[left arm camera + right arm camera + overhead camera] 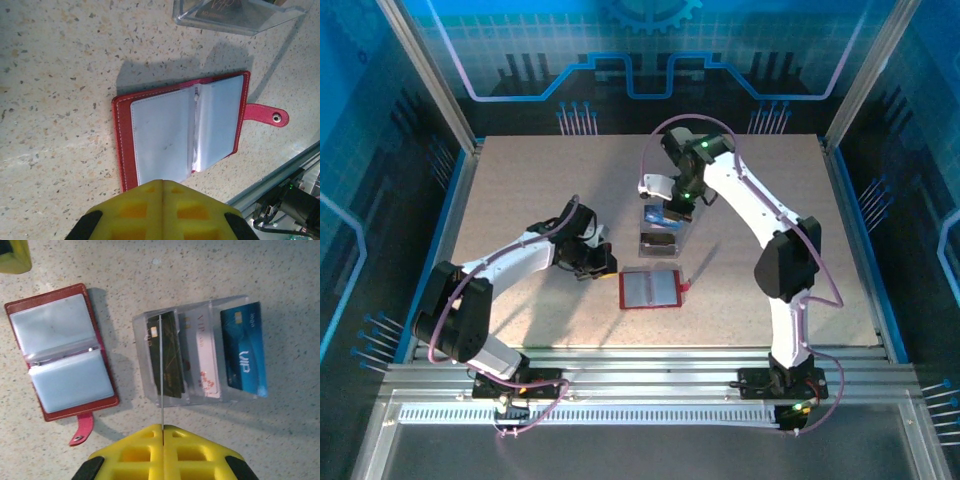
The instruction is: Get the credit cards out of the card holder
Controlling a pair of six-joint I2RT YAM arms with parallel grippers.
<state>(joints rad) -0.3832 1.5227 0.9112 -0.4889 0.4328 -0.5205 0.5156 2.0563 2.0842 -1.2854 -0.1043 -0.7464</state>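
Right arm (pixel 760 205) arches out, right gripper (pixel 163 430) pinched closed over the clear box (pixel 142 340). Left gripper (pixel 162 187), also closed, sits at ten o'clock of the open red wallet (pixel 165 135). The box, at the wallet's twelve, holds the blue card (pixel 245 352), pale card (pixel 205 355) and dark card (pixel 171 360).

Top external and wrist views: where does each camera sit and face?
Top external: above and behind the bases, looking down on the table; left hand and right hand show.
Left wrist: on its arm, facing down at the open card holder; yellow fingers show.
Right wrist: likewise, over the clear box holding credit cards; yellow fingers show.
Both wrist views share the card holder.
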